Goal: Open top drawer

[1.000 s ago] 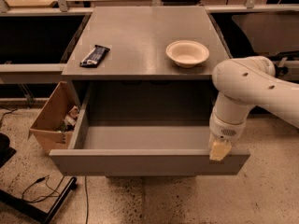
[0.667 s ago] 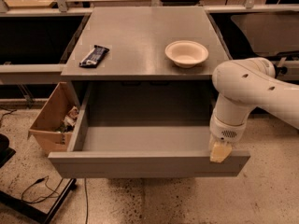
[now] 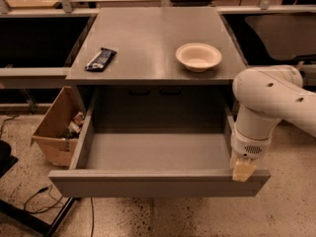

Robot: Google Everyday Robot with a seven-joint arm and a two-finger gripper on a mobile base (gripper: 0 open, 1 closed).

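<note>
wide matte-grey top drawer [image 3: 158,182] stands far open, the pale gripper [image 3: 243,170] at its front panel's right end, likely for pulling; its grip cannot be told.

top drawer [image 3: 158,184] wide open, gripper [image 3: 244,170] seemingly on its front-right corner

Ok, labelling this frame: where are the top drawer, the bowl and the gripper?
top drawer [image 3: 148,184]: camera view, front panel.
bowl [image 3: 198,57]: camera view, its inside.
gripper [image 3: 244,171]: camera view, tip at drawer's right front edge.

Grey top drawer [image 3: 158,182], cream gripper [image 3: 244,170] at front rim
</note>
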